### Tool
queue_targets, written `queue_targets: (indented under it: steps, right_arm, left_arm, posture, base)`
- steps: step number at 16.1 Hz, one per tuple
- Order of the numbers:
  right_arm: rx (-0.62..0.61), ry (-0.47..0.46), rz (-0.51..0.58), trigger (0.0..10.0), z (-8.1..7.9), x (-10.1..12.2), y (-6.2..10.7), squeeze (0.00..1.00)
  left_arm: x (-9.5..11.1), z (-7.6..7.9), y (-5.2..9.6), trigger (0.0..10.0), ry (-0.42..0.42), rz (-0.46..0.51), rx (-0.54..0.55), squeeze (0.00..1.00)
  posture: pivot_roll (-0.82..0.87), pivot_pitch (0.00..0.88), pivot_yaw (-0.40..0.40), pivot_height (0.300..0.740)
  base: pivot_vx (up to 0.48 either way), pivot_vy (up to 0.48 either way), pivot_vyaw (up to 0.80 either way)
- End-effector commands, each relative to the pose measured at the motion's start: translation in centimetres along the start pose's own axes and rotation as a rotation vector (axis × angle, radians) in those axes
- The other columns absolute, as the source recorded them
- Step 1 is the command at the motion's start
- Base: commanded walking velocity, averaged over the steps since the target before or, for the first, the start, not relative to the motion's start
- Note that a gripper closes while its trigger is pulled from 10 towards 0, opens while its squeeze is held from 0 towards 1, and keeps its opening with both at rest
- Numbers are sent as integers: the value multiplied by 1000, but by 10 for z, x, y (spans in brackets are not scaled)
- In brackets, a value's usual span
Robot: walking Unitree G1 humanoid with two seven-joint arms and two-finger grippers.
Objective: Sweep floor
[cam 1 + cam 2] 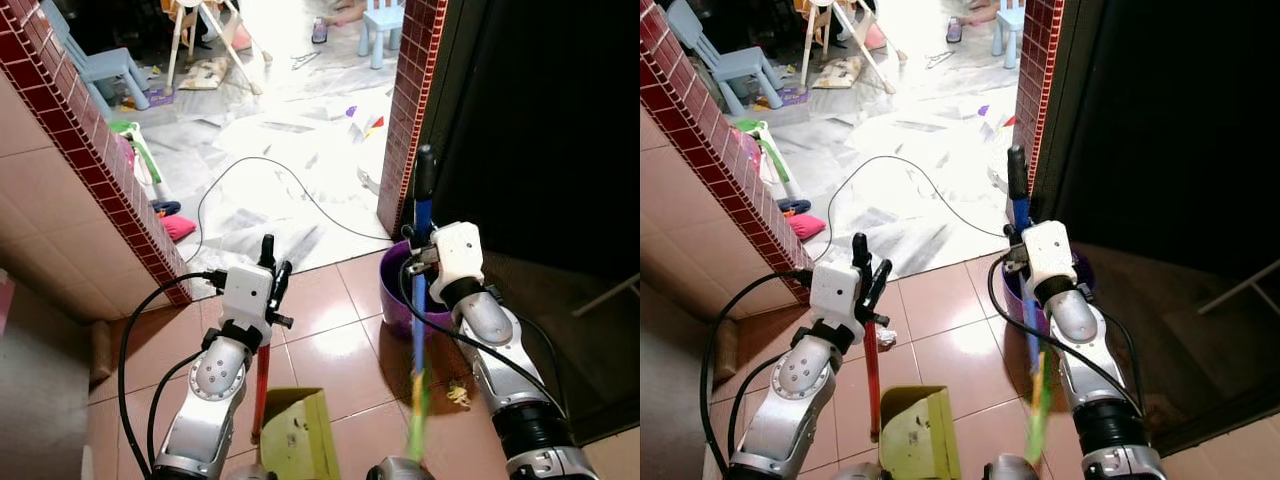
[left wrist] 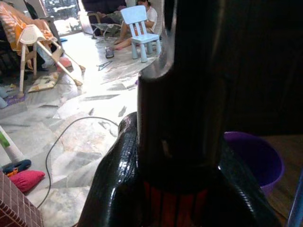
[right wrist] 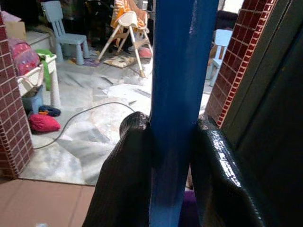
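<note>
1. The yellow-green plastic dustpan (image 1: 300, 435) stands on the terracotta floor tiles (image 1: 330, 320) at the robot's feet, ready for debris.
2. The left gripper (image 1: 268, 275) clamps the dustpan's upright red handle (image 1: 262, 385), steadying it.
3. The right gripper (image 1: 425, 250) squeezes the blue broom pole (image 3: 177, 94), beside a purple plastic bucket (image 1: 395, 290).
4. A small pale scrap (image 1: 458, 395) awaits sweeping.

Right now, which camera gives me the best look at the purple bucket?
The right wrist view hardly shows it. Best is the left eye view: the purple bucket stands on the tiles by the brick pillar, behind the blue broom handle. The right eye view hides more of it; the left wrist view catches its rim.
</note>
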State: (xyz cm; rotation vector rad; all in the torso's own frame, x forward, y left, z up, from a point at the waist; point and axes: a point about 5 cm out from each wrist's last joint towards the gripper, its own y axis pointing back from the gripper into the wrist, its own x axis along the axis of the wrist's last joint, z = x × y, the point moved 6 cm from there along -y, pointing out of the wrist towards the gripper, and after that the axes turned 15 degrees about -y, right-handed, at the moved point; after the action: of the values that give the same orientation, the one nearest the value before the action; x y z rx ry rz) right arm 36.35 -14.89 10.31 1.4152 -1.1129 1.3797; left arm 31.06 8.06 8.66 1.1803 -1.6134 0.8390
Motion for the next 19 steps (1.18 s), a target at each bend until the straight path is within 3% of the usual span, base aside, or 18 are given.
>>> queue_targets:
  steps: [1,5,7,8,10,13,19]
  right_arm:
    - [20,26,86,10000,-4,28,-7,0]
    - [25,123,105,10000,3,45,-14,0]
    - [32,268,104,10000,6,53,-16,0]
    - [23,297,98,10000,10,52,-16,0]
    - [-36,284,51,10000,25,42,-14,0]
    - [-62,235,19,10000,30,32,-10,0]
    - [-86,301,11,10000,40,32,-8,0]
  left_arm:
    - [11,-5,-5,10000,-20,42,4,0]
    - [14,-5,-7,10000,-10,52,9,0]
    - [11,-4,-7,10000,-8,41,0,0]
    - [11,-3,-7,10000,-5,38,-8,0]
    - [13,1,-10,10000,5,45,-22,0]
    - [14,1,-13,10000,13,45,-24,0]
    - [15,0,-17,10000,31,48,-16,0]
  posture:
    - [-109,0,91,740]
    - [-112,0,89,740]
    - [-117,0,90,740]
    - [-117,0,90,740]
    - [-121,0,92,740]
    - [-128,0,94,740]
    - [-136,0,88,740]
  base:
    - [0,0,0]
    - [0,0,0]
    - [0,0,0]
    - [0,0,0]
    - [0,0,0]
    - [0,0,-267]
    - [0,0,-800]
